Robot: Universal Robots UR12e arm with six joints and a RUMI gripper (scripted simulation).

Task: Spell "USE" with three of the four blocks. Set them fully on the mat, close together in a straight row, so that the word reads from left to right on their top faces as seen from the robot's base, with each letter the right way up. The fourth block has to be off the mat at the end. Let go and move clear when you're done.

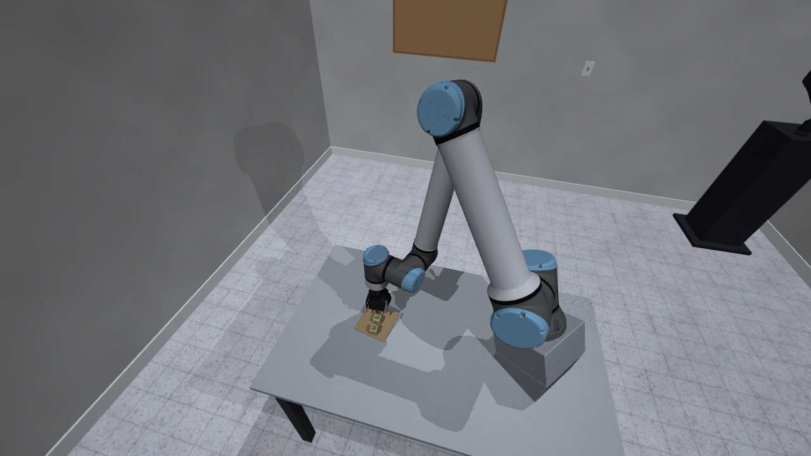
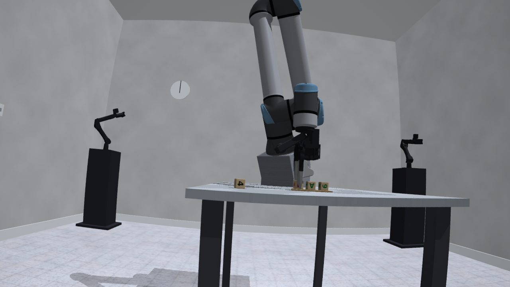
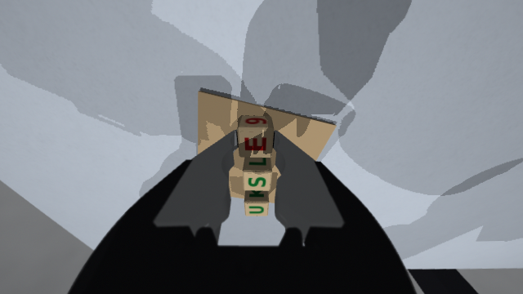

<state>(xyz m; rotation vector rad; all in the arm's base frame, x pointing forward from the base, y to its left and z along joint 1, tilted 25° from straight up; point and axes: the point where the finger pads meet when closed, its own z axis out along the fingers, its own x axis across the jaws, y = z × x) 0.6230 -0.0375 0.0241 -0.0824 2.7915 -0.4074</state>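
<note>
The end effector [image 1: 378, 310] [image 2: 299, 186] [image 3: 256, 131] was clamped on the E block [image 2: 295, 184] [image 3: 256, 143] at the mat [image 1: 390, 324] [image 2: 315, 191] [image 3: 210, 114], in line with the S block [image 1: 376, 318] [image 2: 310, 185] [image 3: 257, 181] and U block [image 1: 373, 328] [image 2: 323, 185] [image 3: 257, 209], which sat on it. S was between the other two. The fourth block [image 2: 239, 183], a 4 on one side, lay off the mat on the desk [image 1: 294, 363] [image 2: 320, 201] [image 3: 61, 122]

Behind the pincer [image 1: 378, 310] [image 2: 299, 186] [image 3: 256, 131], a round clock [image 2: 180, 89] hangs on the mottled grey wall [image 1: 538, 113] [image 2: 220, 64]; below spreads a pale, shadowed table [image 1: 306, 351] [image 2: 320, 200] [image 3: 102, 94] above the tiled floor [image 1: 170, 385] [image 2: 160, 249].
</note>
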